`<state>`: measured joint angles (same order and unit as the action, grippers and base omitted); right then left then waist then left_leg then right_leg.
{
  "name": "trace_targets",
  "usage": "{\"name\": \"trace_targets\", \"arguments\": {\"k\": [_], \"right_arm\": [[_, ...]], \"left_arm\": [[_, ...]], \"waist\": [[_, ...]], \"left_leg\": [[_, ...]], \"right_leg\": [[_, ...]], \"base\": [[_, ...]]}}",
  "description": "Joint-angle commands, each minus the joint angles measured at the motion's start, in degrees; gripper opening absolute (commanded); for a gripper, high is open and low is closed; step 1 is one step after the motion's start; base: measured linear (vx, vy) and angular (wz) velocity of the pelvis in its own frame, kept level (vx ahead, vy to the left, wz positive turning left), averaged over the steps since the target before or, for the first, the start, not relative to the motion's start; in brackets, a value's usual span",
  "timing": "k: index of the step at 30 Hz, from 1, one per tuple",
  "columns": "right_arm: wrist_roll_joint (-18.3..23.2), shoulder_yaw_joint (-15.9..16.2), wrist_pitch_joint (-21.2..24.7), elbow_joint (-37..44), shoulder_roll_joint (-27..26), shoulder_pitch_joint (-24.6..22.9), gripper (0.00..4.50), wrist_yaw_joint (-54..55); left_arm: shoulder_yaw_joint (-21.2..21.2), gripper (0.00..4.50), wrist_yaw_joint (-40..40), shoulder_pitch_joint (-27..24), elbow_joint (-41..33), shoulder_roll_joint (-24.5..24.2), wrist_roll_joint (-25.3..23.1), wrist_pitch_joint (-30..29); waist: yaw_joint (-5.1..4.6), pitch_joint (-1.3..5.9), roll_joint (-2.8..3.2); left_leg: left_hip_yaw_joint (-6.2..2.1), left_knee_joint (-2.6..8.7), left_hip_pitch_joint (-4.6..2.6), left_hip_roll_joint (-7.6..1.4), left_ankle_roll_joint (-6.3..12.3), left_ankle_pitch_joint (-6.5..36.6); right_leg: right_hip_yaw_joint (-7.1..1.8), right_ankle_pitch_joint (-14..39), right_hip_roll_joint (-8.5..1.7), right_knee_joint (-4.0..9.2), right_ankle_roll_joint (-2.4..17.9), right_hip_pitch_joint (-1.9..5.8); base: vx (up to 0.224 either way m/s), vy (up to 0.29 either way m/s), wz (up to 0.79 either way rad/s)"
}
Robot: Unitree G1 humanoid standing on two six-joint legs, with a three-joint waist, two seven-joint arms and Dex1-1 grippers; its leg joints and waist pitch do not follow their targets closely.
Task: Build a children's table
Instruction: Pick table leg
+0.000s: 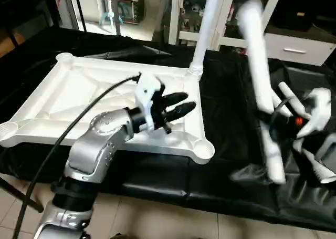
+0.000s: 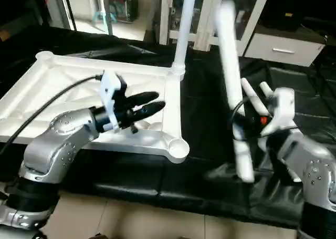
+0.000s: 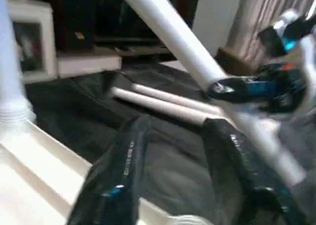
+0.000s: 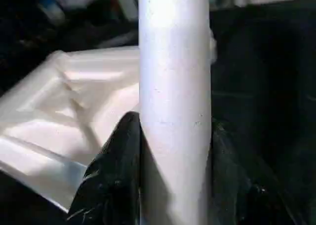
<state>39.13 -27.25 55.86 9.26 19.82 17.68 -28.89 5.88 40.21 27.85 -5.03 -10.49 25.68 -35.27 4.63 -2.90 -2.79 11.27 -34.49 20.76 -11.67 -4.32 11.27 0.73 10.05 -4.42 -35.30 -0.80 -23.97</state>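
The white table top (image 1: pixel 79 92) lies underside up on the black cloth, its ribs and round corner sockets showing. One white leg (image 1: pixel 206 29) stands upright in the far right socket. My left gripper (image 1: pixel 185 103) hovers open over the top's near right part, a little short of the near right socket (image 1: pixel 202 148), with nothing between its fingers (image 3: pixel 116 185). To the right of the top, my right gripper (image 1: pixel 275 118) is shut on a second leg (image 1: pixel 257 55), held above the cloth and tilted slightly. That leg (image 4: pixel 175 86) sits between the black fingers.
Two more white legs (image 1: pixel 320 168) lie on the black cloth (image 1: pixel 226 92) at the far right, behind and beside my right arm. A white glass-door cabinet (image 1: pixel 231 18) and a drawer unit stand behind the table. A black cable runs along my left forearm.
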Motion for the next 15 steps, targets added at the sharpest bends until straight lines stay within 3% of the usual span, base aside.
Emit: {"name": "trace_targets", "arguments": {"k": [1, 2, 3, 4, 5, 8, 10, 15], "right_arm": [[4.45, -2.78, -2.33, 0.91, -3.27, 3.86, 1.47, 3.17], [4.45, -2.78, -2.33, 0.91, -3.27, 3.86, 1.46, 3.17], [5.19, -3.16, -3.46, 0.48, -5.39, 5.35, 1.46, 4.38], [6.48, -3.38, -5.05, -0.35, -8.23, 7.34, 1.46, 6.25], [7.22, -3.23, -5.99, -1.14, -10.21, 8.79, 1.46, 7.5], [8.02, -2.05, -6.71, -2.04, -12.56, 10.58, 1.46, 8.39], [8.79, -1.92, -6.75, -2.2, -14.13, 11.65, 1.46, 9.16], [10.91, -1.5, -6.49, -2.37, -16.99, 13.19, 1.46, 10.74]], "left_arm": [[-0.11, 2.36, -1.04, 1.38, -3.0, 2.73, 5.76, -7.11], [-0.11, 2.48, -1.04, 1.38, -3.0, 2.73, 5.76, -7.11], [-0.52, 2.59, -2.28, 1.49, -3.13, 4.54, 7.75, -9.73], [-0.43, 2.63, -3.53, 1.71, -3.15, 6.77, 9.85, -12.31], [0.31, 2.69, -3.63, 2.06, -2.63, 7.92, 10.19, -12.83], [2.52, 2.93, -3.89, 3.31, -0.25, 8.59, 7.24, -12.08], [3.1, 3.09, -4.49, 4.39, 1.56, 8.8, 5.44, -11.61], [2.63, 3.42, -7.23, 6.64, 3.99, 9.87, 5.0, -12.36]], "waist": [[0.03, 4.03, -0.66], [0.17, 3.9, -0.35], [0.06, 3.81, -0.53], [0.13, 3.76, -0.27], [0.11, 3.73, -0.76], [0.18, 3.71, -0.56], [0.19, 3.81, -0.63], [0.27, 4.0, -0.67]], "left_leg": [[-0.16, 3.48, -0.4, -0.71, 0.72, 4.62], [-0.14, 3.52, -0.51, -0.72, 0.83, 4.17], [0.04, 3.52, -0.47, -0.78, 0.74, 4.3], [0.04, 3.55, -0.49, -0.77, 0.39, 5.13], [0.09, 3.58, -0.44, -0.65, 0.29, 5.68], [-0.04, 3.77, -0.51, -0.69, 0.13, 6.01], [-0.13, 3.84, -0.4, -0.6, -0.22, 4.6], [-0.12, 3.68, -0.22, -0.4, 0.1, 2.33]], "right_leg": [[-1.03, 6.29, -1.96, 3.15, 12.4, 2.72], [-1.01, 5.9, -1.76, 3.17, 12.32, 2.59], [-1.1, 5.61, -1.72, 3.14, 12.36, 2.63], [-1.05, 6.55, -1.82, 3.27, 12.25, 2.47], [-1.05, 7.91, -1.82, 3.46, 11.5, 2.52], [-1.04, 9.8, -1.78, 3.8, 9.44, 2.45], [-1.04, 8.17, -1.75, 3.63, 7.95, 2.68], [-1.02, 4.25, -1.78, 3.26, 8.02, 3.01]], "base": [[0.0, 0.0, 0.0], [0.0, 0.0, 0.0], [0.0, 0.0, 0.0], [0.0, 0.0, 0.0], [0.0, 0.0, 0.0], [0.0, 0.0, 0.0], [0.0, 0.0, 0.0], [0.0, 0.0, 0.0]]}}
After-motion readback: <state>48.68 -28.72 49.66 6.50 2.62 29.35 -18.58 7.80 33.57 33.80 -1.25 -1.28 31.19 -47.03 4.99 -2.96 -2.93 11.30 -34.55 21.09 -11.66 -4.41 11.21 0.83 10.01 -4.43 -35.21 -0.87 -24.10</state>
